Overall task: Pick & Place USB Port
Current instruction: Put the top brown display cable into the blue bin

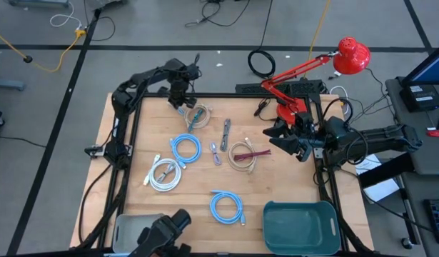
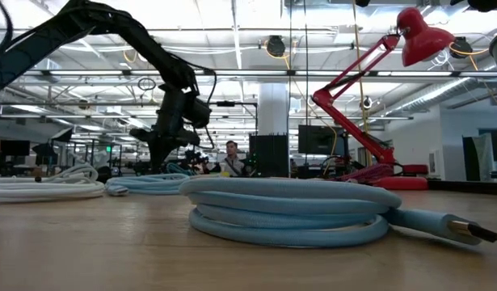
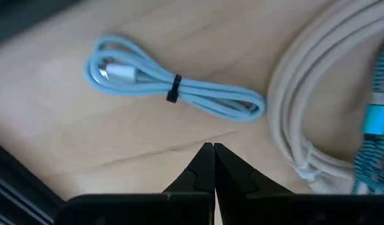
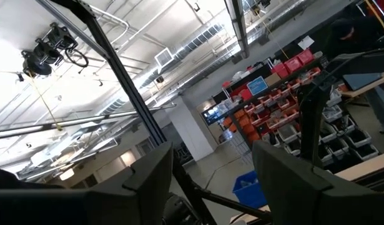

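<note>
Pressing its fingers (image 3: 207,164) together on nothing, the left gripper (image 1: 178,95) hangs over the bench's (image 1: 276,189) far-left corner, just above a small light-blue tied cable (image 3: 173,87). The right gripper (image 1: 285,141), fingers (image 4: 148,181) spread and empty, waits at the bench's right edge, tilted up toward the ceiling.

Two matte black jointed arms, left pincer (image 3: 213,164) with tapered, pointed black fingers, right pincer (image 4: 211,175) with tapered, pointed black fingers
</note>
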Controlling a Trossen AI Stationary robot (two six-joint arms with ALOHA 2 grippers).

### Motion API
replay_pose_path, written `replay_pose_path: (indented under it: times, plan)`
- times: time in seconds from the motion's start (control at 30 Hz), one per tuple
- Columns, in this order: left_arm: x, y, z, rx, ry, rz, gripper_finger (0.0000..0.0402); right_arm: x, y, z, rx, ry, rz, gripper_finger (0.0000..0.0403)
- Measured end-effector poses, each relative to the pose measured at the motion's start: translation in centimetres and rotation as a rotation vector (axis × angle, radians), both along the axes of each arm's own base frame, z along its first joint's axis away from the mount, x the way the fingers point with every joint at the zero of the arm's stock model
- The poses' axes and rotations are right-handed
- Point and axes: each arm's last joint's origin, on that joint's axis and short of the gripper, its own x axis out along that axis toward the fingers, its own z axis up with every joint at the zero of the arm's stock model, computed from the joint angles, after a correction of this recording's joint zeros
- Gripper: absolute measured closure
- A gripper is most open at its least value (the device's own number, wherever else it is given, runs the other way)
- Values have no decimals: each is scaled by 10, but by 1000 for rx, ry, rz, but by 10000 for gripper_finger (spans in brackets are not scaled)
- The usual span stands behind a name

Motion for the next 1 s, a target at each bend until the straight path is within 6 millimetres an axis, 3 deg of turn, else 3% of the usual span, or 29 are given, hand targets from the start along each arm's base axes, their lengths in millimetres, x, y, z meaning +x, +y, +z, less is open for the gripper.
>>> replay_pose_path:
  times: [0.23,0.43,0.57,0.7,0.87,1.0]
  plan:
    - [17,7,36,34,-187,-89,401,0,0,0,7,1,3,190]
    - [58,-23,58,24,-343,-340,387,0,0,0,9,1,-1,190]
    - [86,-54,54,55,-293,-463,353,0,0,0,11,1,-5,190]
    - [104,-73,44,138,-188,-506,292,0,-1,0,19,2,-24,190]
    - [112,-69,27,106,-217,-401,211,0,-1,0,20,1,-25,190]
    - [119,-69,5,45,-207,-389,170,-1,-1,1,21,-12,-25,190]
